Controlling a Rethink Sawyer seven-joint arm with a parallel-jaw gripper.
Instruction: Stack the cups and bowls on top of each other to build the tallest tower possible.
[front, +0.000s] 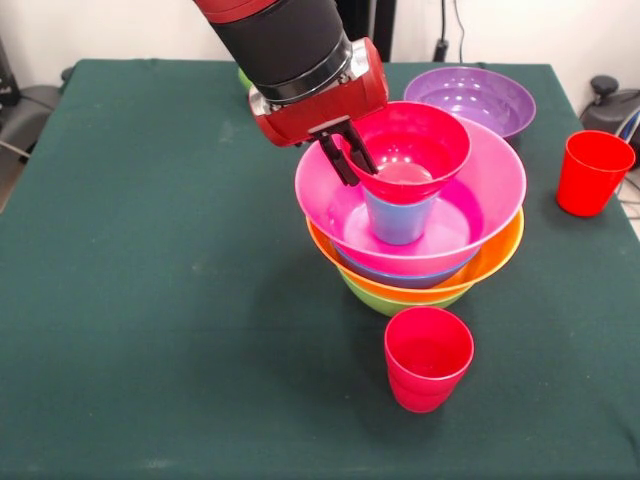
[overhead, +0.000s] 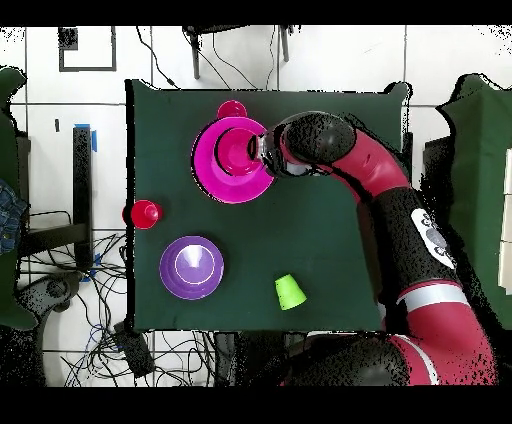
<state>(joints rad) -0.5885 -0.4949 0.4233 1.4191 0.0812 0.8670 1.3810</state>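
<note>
The hand is clamped on the near rim of the small red bowl, one finger inside and one outside, holding it level on the upright sky blue cup, presumably so the cup acts as a riser and adds height. Nearest the camera, a red cup stands upright on the worktop, just in front of the tower. The blue cup stands in the pink bowl, which tops the nested pile. Farther back sit a second red cup and the purple bowl, both still unstacked.
</note>
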